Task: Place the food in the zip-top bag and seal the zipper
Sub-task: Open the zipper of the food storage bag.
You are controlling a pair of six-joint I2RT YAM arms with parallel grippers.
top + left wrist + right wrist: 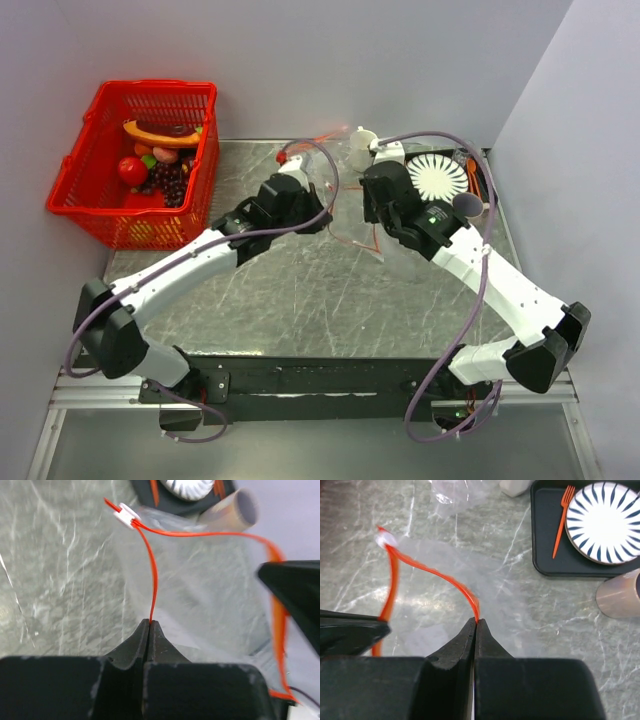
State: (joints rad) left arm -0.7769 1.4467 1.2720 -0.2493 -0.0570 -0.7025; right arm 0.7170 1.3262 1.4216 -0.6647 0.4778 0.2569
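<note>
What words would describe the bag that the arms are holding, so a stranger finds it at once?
On the table, find where the left gripper and right gripper nearly meet. The bag is between them, clear, its orange-red zipper pinched by both. The other clear bag lies farther back, untouched.

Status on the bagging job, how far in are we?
Done: nothing bagged; red fruit, grape bunch and curved piece sit in the red basket. In hand: left gripper and right gripper each pinch the zipper, holding the zip-top bag mouth open. Left: load food, seal.
</note>
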